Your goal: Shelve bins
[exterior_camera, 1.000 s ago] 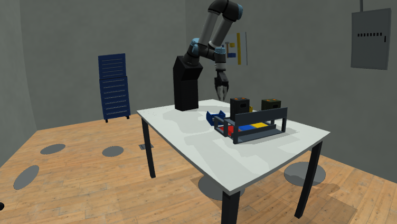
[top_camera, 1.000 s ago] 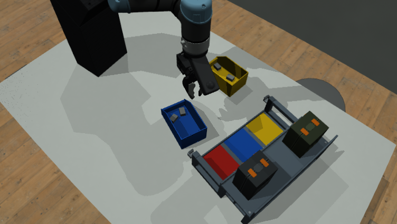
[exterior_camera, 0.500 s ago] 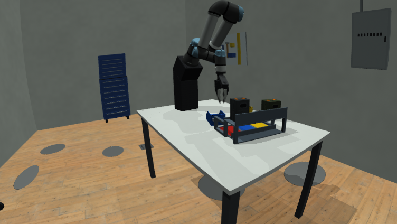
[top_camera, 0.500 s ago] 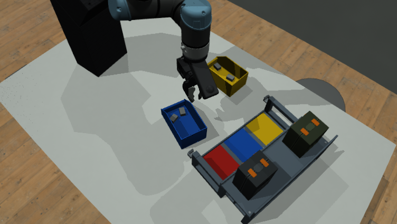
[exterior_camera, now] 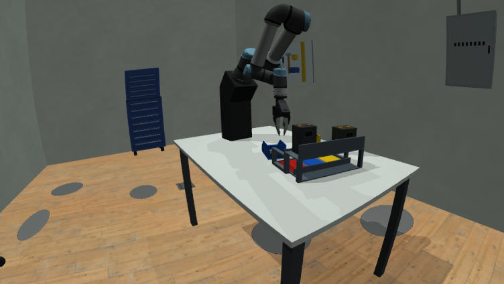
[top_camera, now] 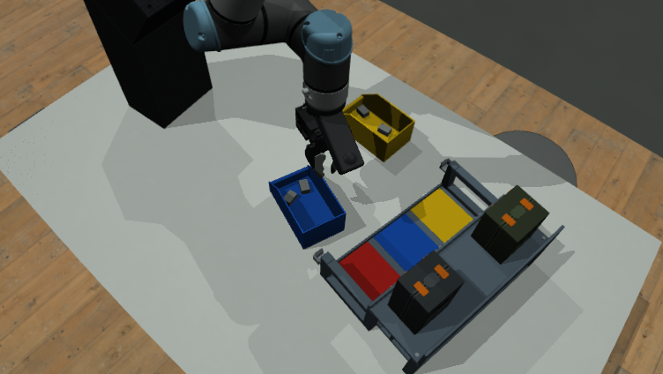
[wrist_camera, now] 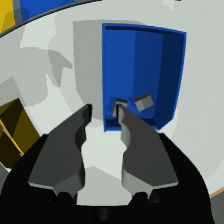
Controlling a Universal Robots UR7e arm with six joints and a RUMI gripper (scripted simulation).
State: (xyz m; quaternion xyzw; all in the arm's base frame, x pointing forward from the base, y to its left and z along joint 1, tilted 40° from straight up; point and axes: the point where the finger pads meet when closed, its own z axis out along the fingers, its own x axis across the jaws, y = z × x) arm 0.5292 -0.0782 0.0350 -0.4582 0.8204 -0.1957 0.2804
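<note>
- Blue rectangular open-front bin (top_camera: pixel 320 221) (exterior_camera: pixel 269 152) (wrist_camera: pixel 145 55): on the counter, landmark.
- Black two-jaw claw (top_camera: pixel 327 172) (exterior_camera: pixel 281 134) (wrist_camera: pixel 104 105): above its edge, fingers apart, holding nothing.

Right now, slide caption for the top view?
Black two-jaw claw hangs open above the rim of a blue open-topped bin holding two grey blocks.

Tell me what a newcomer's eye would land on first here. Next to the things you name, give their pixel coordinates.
Probably the bright blue bin (top_camera: pixel 320 206) (exterior_camera: pixel 268 151) (wrist_camera: pixel 117 55), with two gray parts inside, on the table below the gripper (top_camera: pixel 326 170) (exterior_camera: pixel 281 134) (wrist_camera: pixel 104 105). Next, the shelf's red, blue and yellow marks, then two dark boxes with orange details on its upper board.
</note>
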